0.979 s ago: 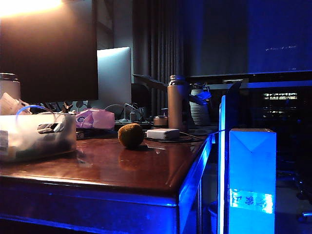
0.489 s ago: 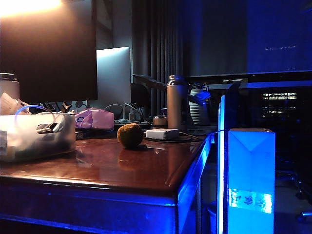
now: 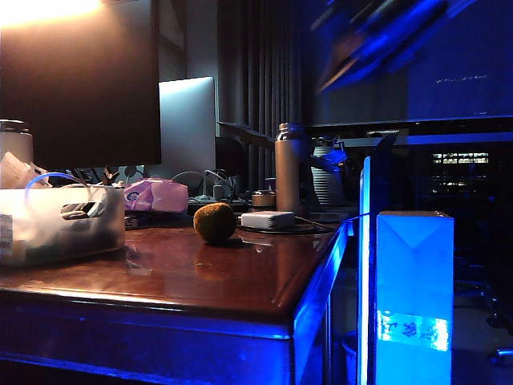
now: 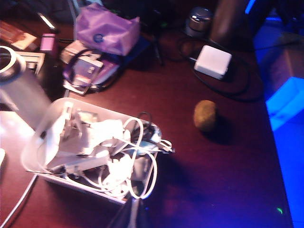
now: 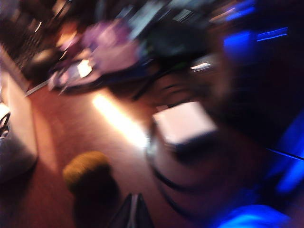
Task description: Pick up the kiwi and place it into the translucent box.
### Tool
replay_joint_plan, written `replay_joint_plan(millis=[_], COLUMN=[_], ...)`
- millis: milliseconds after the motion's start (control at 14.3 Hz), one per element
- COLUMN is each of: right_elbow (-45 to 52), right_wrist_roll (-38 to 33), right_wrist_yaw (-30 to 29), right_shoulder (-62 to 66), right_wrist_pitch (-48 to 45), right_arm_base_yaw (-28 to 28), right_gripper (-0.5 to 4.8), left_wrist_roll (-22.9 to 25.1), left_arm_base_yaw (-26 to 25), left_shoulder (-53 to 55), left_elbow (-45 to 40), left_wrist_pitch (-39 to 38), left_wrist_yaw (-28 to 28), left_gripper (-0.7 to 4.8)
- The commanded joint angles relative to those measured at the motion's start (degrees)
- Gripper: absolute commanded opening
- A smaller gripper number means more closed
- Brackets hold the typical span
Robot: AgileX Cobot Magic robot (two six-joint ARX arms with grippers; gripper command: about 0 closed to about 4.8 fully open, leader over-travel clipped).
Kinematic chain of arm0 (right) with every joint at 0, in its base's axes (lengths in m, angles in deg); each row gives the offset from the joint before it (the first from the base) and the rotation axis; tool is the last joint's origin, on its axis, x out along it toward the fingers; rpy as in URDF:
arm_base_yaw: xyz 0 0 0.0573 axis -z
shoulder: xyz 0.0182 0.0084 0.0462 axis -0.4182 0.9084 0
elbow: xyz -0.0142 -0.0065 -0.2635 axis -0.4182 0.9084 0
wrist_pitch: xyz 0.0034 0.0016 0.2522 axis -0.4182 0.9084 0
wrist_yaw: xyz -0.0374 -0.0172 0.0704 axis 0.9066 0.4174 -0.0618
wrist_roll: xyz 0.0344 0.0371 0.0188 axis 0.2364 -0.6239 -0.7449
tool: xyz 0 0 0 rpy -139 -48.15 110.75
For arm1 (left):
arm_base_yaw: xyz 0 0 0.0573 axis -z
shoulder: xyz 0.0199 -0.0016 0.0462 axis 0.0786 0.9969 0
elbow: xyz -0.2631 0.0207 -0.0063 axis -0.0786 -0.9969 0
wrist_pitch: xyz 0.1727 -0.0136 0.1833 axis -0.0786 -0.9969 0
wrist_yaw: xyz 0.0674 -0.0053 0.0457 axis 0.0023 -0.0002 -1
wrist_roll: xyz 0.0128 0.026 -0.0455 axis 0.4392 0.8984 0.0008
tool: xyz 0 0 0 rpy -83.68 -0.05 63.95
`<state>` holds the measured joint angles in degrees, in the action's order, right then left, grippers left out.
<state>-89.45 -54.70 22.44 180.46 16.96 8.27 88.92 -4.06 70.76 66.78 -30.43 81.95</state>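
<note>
The kiwi (image 3: 215,223) lies on the dark wooden table, brown and fuzzy, right of the translucent box (image 3: 48,233). The left wrist view looks down on the box (image 4: 35,142), full of white cables, with the kiwi (image 4: 205,115) apart from it. My left gripper (image 4: 134,203) hangs shut above the box's near wall and holds nothing. In the blurred right wrist view my right gripper (image 5: 134,198) is shut and empty, high up and well to the right of the kiwi (image 5: 85,170). A blurred blue arm (image 3: 377,40) streaks across the exterior view's top right.
A pink tissue packet (image 3: 156,195), a metal bottle (image 3: 290,164) and a white adapter (image 3: 268,219) with its cable stand behind the kiwi. A large monitor (image 3: 80,80) rises at the back left. A glowing blue carton (image 3: 413,297) stands off the table's right edge.
A blurred arm has swung into the top right of the exterior view, where none showed before. The kiwi and the box have not moved.
</note>
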Motion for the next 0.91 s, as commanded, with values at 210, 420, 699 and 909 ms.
replay_joint_plan(millis=[210, 420, 699, 909], right_elbow=[-9.94, -13.22, -14.56, -14.56], right_wrist_roll=[-28.11, -29.48, -26.29, -21.79], right_wrist_yaw=[0.59, 4.17, 8.55, 16.13], right_shoulder=[20.26, 27.12, 32.26, 33.40], right_wrist_pitch=[-17.79, -20.28, -20.26, -18.18], right_arm_base_yaw=[-7.58, -10.60, -14.21, -16.22], right_gripper=[-0.01, 0.69, 4.79, 4.79], left_wrist_roll=[0.00, 0.00, 0.00, 0.00], left_arm_base_yaw=[0.04, 0.07, 0.07, 0.13], left_shoulder=[-0.13, -0.13, -0.13, -0.13], left_elbow=[0.26, 0.26, 0.26, 0.26], left_wrist_pitch=[0.22, 0.20, -0.26, -0.24], left_wrist_yaw=[2.36, 2.43, 3.87, 7.61], left_gripper=[-0.03, -0.03, -0.03, -0.03])
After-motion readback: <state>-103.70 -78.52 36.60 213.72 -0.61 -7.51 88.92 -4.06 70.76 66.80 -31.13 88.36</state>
